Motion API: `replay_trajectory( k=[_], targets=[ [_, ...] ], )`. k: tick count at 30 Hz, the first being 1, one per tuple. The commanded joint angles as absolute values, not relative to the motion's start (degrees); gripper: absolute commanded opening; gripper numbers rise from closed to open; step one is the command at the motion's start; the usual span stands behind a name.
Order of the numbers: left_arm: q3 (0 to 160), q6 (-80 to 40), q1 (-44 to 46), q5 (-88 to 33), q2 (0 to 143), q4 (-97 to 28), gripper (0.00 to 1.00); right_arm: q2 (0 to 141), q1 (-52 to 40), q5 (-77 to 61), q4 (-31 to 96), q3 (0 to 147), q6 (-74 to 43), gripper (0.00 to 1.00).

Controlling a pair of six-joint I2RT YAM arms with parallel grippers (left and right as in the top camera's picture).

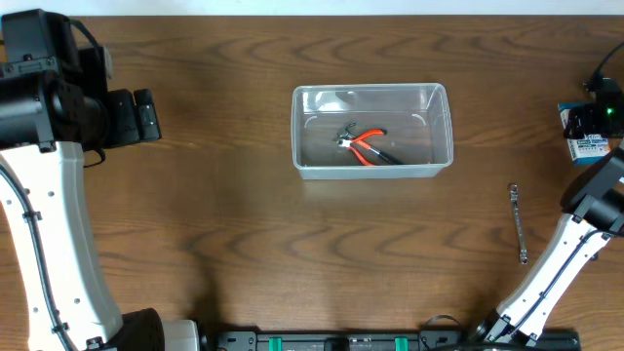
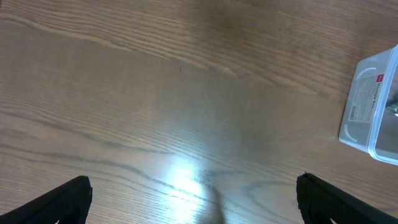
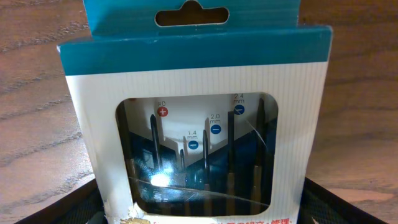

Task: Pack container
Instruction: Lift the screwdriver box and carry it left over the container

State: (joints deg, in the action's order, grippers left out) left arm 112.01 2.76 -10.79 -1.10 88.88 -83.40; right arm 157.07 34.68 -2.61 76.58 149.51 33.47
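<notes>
The clear plastic container (image 1: 301, 127) stands at the table's centre and holds red-handled pliers (image 1: 367, 146). Its corner, with a label, shows in the left wrist view (image 2: 364, 106). My left gripper (image 1: 146, 115) hangs open and empty over bare wood at the far left (image 2: 194, 200). My right gripper (image 1: 592, 125) is at the far right edge. Its jaws (image 3: 199, 208) are spread wide on either side of a blue-and-white box of small screwdrivers (image 3: 199, 74), which fills the right wrist view and also shows in the overhead view (image 1: 585, 148).
A slim metal wrench (image 1: 518, 222) lies on the wood at the right, in front of the screwdriver box. The arm bases stand at the table's front edge.
</notes>
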Motion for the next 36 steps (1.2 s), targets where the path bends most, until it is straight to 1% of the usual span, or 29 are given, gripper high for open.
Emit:
replay_trajectory(
  k=[1,7,18,28,36],
  targets=[
    [113.1,2.2,-11.0,-1.0,89.1,-83.5,0.98,157.6,34.2,-2.2,76.8,148.4,32.2,0.81],
    [113.1,2.2,-11.0,-1.0,89.1,-83.5,0.98,157.2,32.8,-2.2,77.8,149.0,32.2,0.77],
    [113.1,2.2,-11.0,-1.0,89.1,-83.5,0.98,153.8,27.6,-2.2,78.8,154.1,32.2,0.78],
    [113.1,2.3,-11.0,-1.0,89.1,-83.5,0.98,144.5,21.3,-2.4,80.6,155.3,33.3,0.79],
    [113.1,2.3,-11.0,-1.0,89.1,-83.5,0.98,133.9,14.3,-2.4,80.8,155.3,33.5,0.8]
  ],
)
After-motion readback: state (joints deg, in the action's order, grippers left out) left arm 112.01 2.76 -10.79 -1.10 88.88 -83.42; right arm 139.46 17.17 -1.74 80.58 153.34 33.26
